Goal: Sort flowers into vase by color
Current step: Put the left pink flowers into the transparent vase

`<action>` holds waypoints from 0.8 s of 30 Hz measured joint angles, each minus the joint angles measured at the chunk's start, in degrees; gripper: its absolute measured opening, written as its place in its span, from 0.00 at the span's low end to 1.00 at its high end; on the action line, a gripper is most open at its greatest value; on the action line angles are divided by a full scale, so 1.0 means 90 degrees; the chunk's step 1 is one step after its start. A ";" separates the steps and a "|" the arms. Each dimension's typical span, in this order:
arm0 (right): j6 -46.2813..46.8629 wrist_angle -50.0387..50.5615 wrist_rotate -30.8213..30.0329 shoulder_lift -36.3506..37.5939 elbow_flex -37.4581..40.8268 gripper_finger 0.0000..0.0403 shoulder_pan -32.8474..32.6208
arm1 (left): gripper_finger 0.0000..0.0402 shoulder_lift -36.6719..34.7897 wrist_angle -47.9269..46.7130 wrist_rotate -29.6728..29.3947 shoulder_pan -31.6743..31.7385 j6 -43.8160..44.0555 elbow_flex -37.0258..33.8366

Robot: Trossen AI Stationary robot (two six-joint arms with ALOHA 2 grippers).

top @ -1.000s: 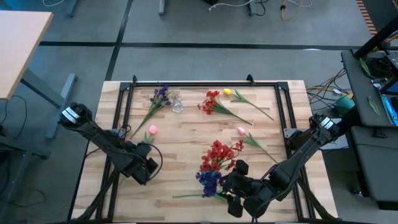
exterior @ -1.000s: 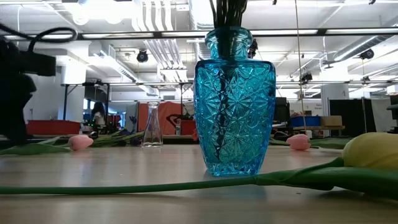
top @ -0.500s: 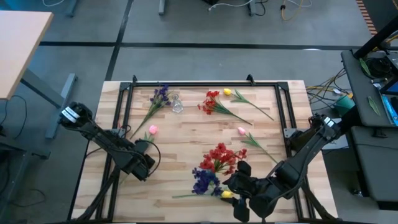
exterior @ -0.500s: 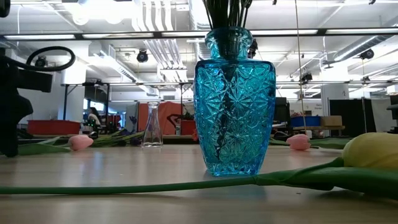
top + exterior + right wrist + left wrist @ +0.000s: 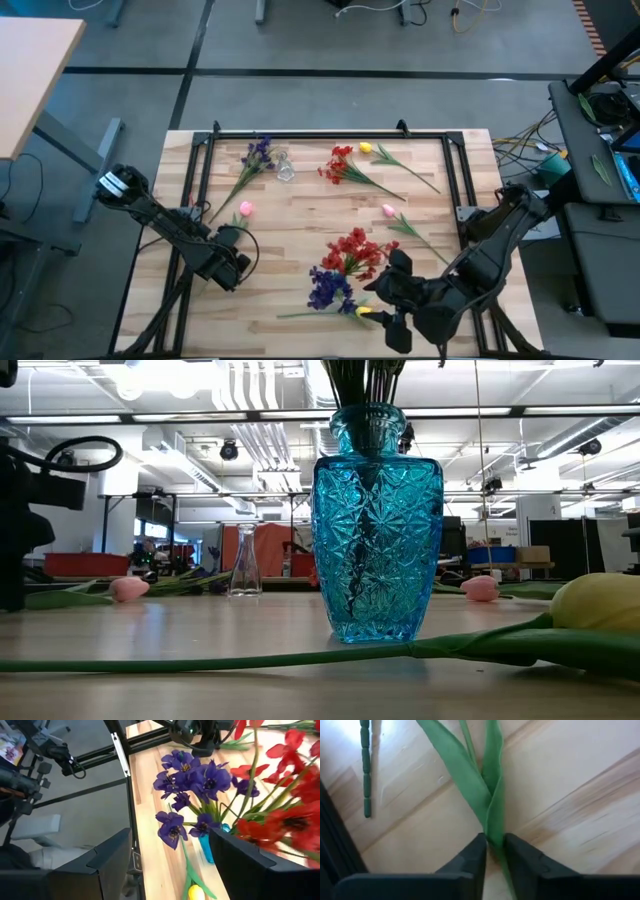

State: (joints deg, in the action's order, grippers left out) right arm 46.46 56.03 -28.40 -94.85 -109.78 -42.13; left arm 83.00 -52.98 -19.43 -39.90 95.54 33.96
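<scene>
Evenly and brightly lit from ceiling strip lights, faint shadows on the pale wooden tabletop [image 5: 300, 215]. Glinting on the faceted blue glass vase [image 5: 376, 530]; blurred red blooms [image 5: 285, 815] beside it.

Dark fingers [image 5: 472, 857] pinching green flower leaves [image 5: 487, 795].

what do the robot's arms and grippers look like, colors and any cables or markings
Both arms are dark, nearly black, jointed links. The left arm has a white block with dark markings near its base and a black cable looping by the left gripper, whose two fingers are matte, dark and wedge-shaped. The right gripper has broad, flat dark fingers.
</scene>
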 joint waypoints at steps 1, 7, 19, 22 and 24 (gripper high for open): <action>-0.0001 0.0124 0.0002 0.0000 -0.0085 0.63 0.0000 | 0.10 0.0000 -0.0003 0.0004 0.0000 0.0014 0.0000; 0.0000 0.0764 0.0000 0.0000 -0.0517 0.62 0.0000 | 0.02 -0.0024 -0.0069 -0.0071 0.0000 0.0029 0.0148; -0.0859 0.1276 -0.0010 0.0100 -0.1585 0.62 0.0040 | 0.00 -0.0408 -0.0832 -0.1219 -0.0007 -0.1795 0.1962; -0.1226 0.1273 -0.0007 0.0162 -0.1813 0.62 0.0058 | 0.00 -0.0670 -0.0950 -0.1825 -0.0019 -0.2695 0.2512; -0.1460 0.1275 -0.0014 0.0218 -0.1932 0.62 0.0058 | 0.00 -0.0907 -0.1016 -0.2319 -0.0027 -0.3287 0.2832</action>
State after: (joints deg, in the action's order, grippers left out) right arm 33.32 67.50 -28.53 -92.88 -127.17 -41.60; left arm 74.84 -62.13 -40.30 -40.14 65.95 59.45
